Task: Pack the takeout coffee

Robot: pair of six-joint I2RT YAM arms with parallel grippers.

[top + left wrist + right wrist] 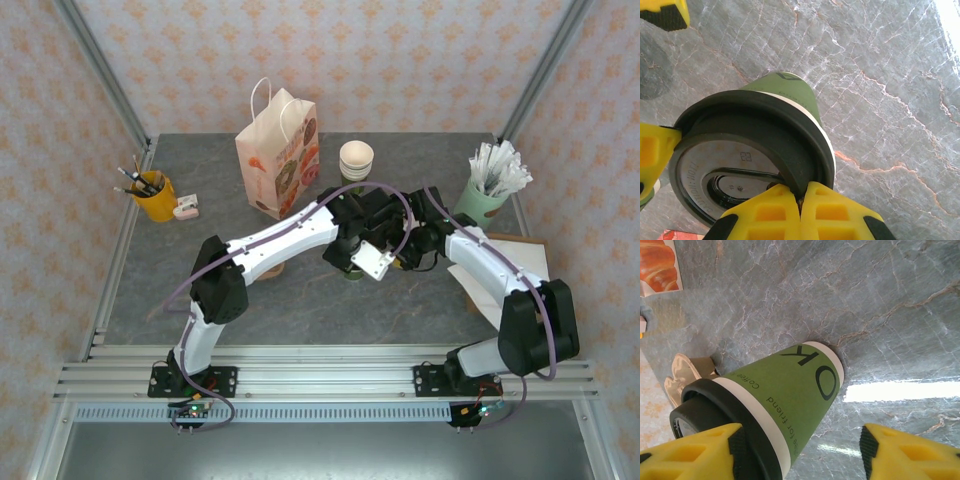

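Observation:
The takeout coffee (790,390) is a dark-green paper cup printed "OK", standing on the grey marble table with a black lid (740,150) on it. My left gripper (802,197) is shut, its yellow fingers pinching the lid's raised rim at the near edge. My right gripper (800,450) is open and straddles the cup from the side. Its left finger (695,450) touches the lid and its right finger (910,450) stands well clear. From above, both grippers (375,255) meet at the table's middle and cover most of the cup (352,273).
A paper bag (278,155) with handles stands at the back, a stack of lidless cups (356,158) to its right. A mint cup of white sticks (490,190) is far right, a yellow pen cup (152,195) far left. Paper sheets (515,260) lie at the right.

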